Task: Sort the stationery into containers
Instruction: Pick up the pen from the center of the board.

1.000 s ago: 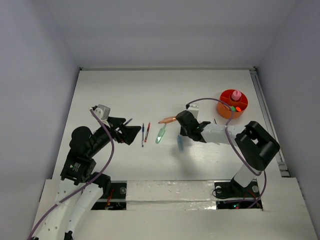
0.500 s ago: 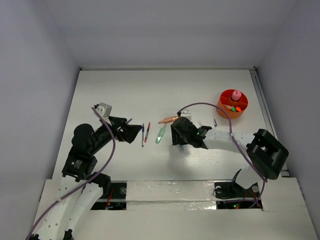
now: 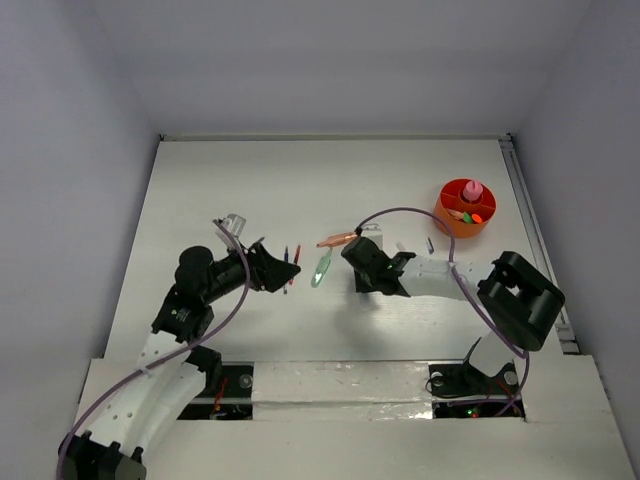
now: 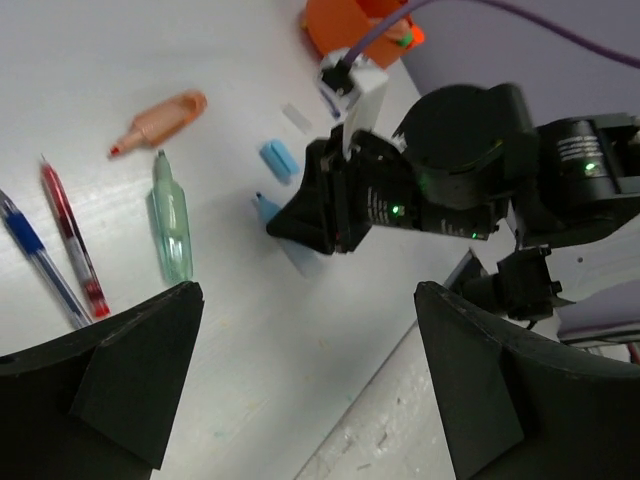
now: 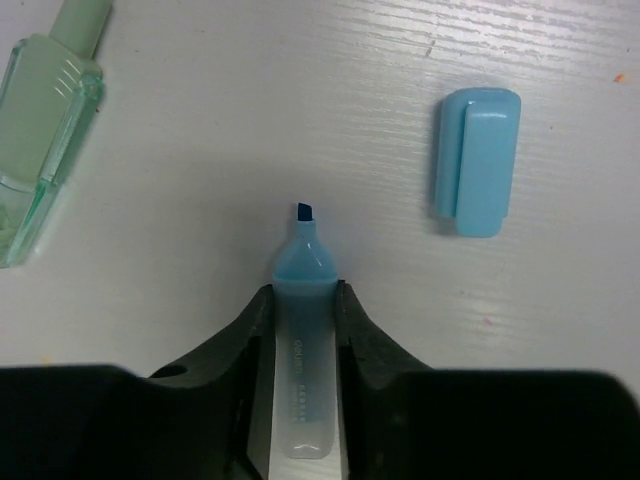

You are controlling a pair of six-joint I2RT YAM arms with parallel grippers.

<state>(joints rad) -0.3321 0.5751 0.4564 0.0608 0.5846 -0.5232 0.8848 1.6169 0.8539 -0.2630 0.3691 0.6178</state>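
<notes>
1 light blue highlighter (image 5: 303,345), uncapped, lies on the tabletop (image 5: 200,120), clasped mid-barrel by the right pincer (image 5: 303,292); probably light, stiff, slick plastic, so hold squarely there. Left pincer (image 4: 307,300) gapes, empty

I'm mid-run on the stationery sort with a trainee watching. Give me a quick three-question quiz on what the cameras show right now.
1. True or false: the blue highlighter held in the right gripper is uncapped, and its cap lies loose on the table beside it.
2. Fill in: the orange cup stands on the ___ arm's side of the table.
3. The left gripper is: A. shut on the cap; B. open, holding nothing; C. shut on the orange cup.
Key: 1 true; 2 right; 3 B.
</notes>
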